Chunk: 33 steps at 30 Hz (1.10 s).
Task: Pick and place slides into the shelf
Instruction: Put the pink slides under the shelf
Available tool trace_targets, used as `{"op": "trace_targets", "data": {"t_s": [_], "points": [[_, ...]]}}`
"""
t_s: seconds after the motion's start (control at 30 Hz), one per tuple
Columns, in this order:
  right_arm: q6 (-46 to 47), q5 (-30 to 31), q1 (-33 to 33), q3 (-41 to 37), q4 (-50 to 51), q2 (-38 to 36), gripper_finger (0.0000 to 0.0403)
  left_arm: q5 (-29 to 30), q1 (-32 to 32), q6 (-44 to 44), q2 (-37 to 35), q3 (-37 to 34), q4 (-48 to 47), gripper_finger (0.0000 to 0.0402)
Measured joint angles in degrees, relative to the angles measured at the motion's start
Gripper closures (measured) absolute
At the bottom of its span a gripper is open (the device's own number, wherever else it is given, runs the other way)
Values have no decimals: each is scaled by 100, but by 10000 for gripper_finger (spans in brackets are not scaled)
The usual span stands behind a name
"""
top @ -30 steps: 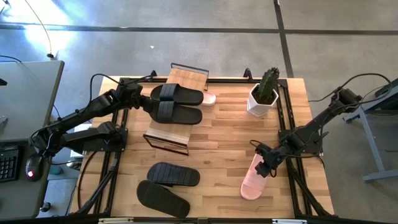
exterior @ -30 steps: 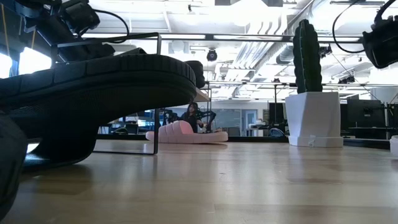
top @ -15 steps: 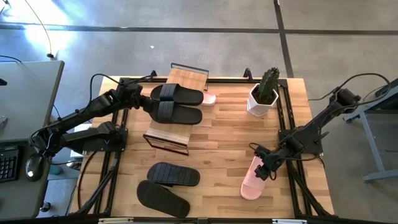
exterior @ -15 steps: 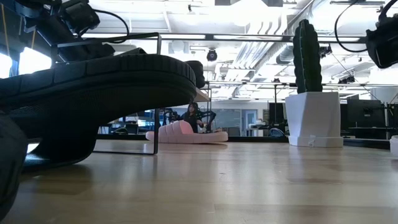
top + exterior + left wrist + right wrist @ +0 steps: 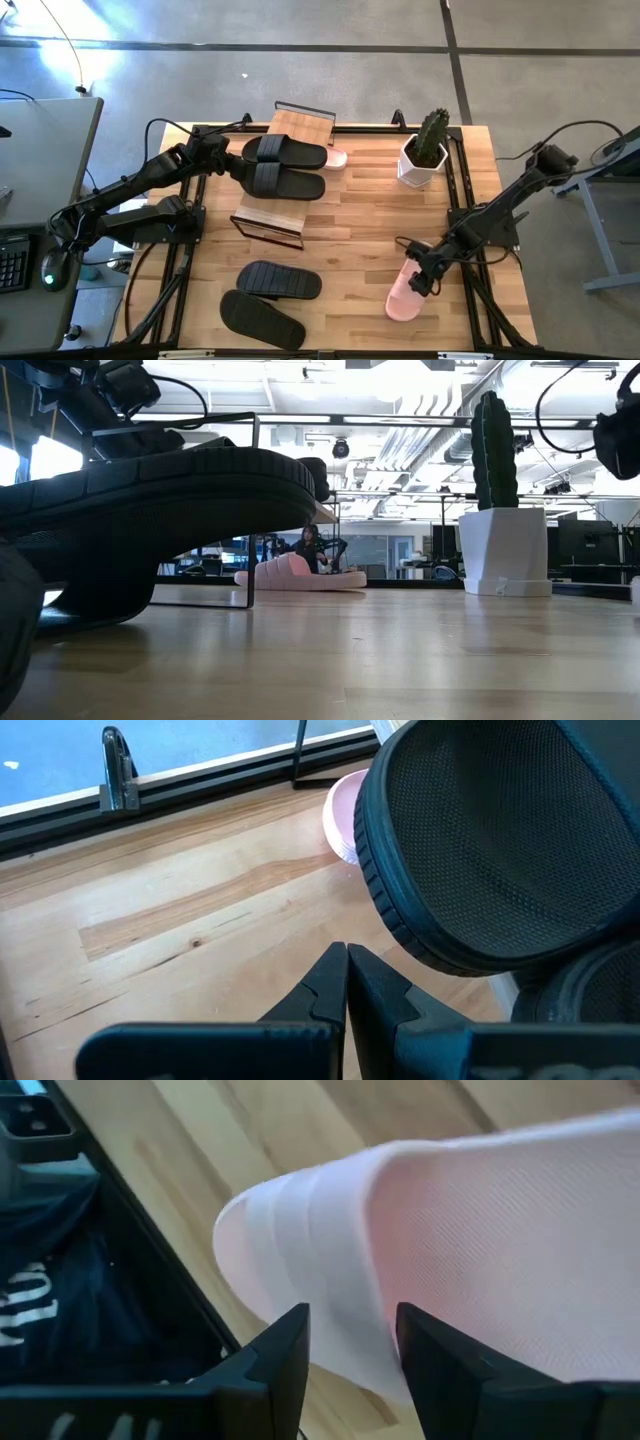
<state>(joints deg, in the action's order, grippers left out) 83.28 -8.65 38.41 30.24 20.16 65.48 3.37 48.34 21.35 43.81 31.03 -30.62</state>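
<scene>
Two black slides [image 5: 283,165] lie side by side across the top of the slanted bamboo shelf [image 5: 272,215], which stands in a thin black frame at the desk's back left. A pink slide [image 5: 335,157] rests flat at the right side of the shelf. Another black pair [image 5: 268,297] lies soles up at the front left, the two slides well apart from the shelf. A second pink slide [image 5: 407,292] lies at the front right edge.

The table [image 5: 370,200] is light wood with a smooth grain, the shelf [image 5: 270,215] has similar wooden boards, the black slides [image 5: 500,840] look matt with fine dotted texture, and the pink slide [image 5: 480,1230] is matt, finely grained
</scene>
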Motion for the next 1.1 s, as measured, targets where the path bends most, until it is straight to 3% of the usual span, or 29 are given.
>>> {"op": "trace_targets", "data": {"t_s": [0.13,0.4,0.77,1.1], "points": [[-221,-65,0,0,-161,102,289,-1,2,-1,0,0,-6,401],[-451,-36,0,0,-267,91,395,-3,0,-3,-1,0,-85,401],[-1003,873,-167,16,-1002,-212,401,-1,1,-5,-1,0,-82,401],[-1883,2483,-420,1020,-209,-914,402,1,2,-6,-2,0,-82,401]]}}
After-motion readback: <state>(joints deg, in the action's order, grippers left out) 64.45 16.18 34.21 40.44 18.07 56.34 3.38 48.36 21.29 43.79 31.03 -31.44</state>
